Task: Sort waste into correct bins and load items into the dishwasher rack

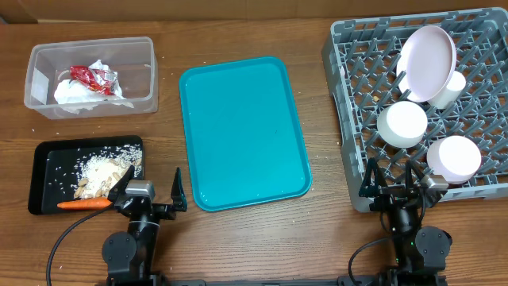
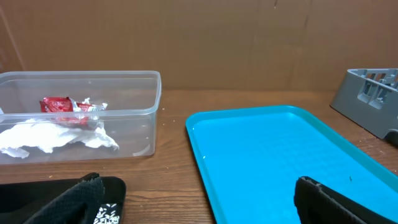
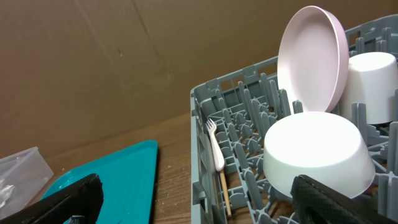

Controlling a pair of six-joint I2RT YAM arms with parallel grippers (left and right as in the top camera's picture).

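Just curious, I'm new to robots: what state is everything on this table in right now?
Teal tray: empty.
Clear bin: holds wrapper, tissue.
Black tray: holds food scraps, carrot.
Dish rack: holds plate, bowls, fork.
Left hand: open, empty.
Right hand: open, empty.

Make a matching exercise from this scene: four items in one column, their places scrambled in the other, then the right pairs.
Items:
1. pink plate
2. red wrapper
3. carrot
4. teal tray

Places:
A. on the black tray, beside food scraps
B. flat on the table, left of the grey rack
C. in the clear bin, on crumpled white paper
D. standing on edge in the grey rack

Pairs: 1-D, 2-C, 3-A, 4-B
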